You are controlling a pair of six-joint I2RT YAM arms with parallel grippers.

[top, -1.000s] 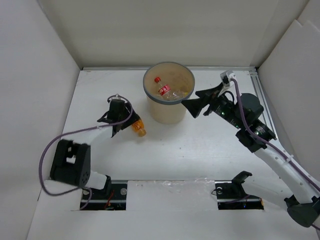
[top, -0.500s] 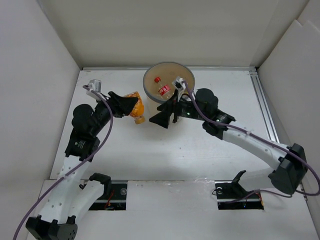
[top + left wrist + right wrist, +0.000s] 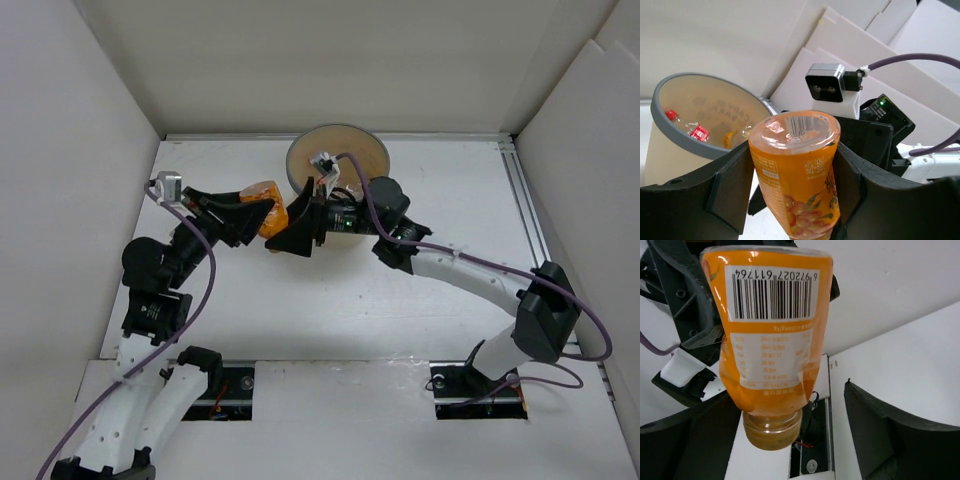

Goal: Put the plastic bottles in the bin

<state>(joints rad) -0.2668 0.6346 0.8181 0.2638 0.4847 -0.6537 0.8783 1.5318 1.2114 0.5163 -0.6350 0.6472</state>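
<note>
Over the white table [image 3: 330,310], the tan bin [image 3: 705,100] stands just beyond both hands, with some bottles [image 3: 699,133] lying inside it. The left hand [image 3: 255,212] is clamped on the orange bottle [image 3: 795,165] and holds it off the table, base up and cap [image 3: 771,432] down. The right hand [image 3: 785,405] comes in from the opposite side, spread wide, with the bottle between its fingers and a gap on one side. This looks like a handover. To do it well, the right hand should close squarely on the labelled body, not the tapering neck, and the left should let go only once that grip is firm. Then the bottle should be carried clear over the rim behind the hands before it is dropped.
</note>
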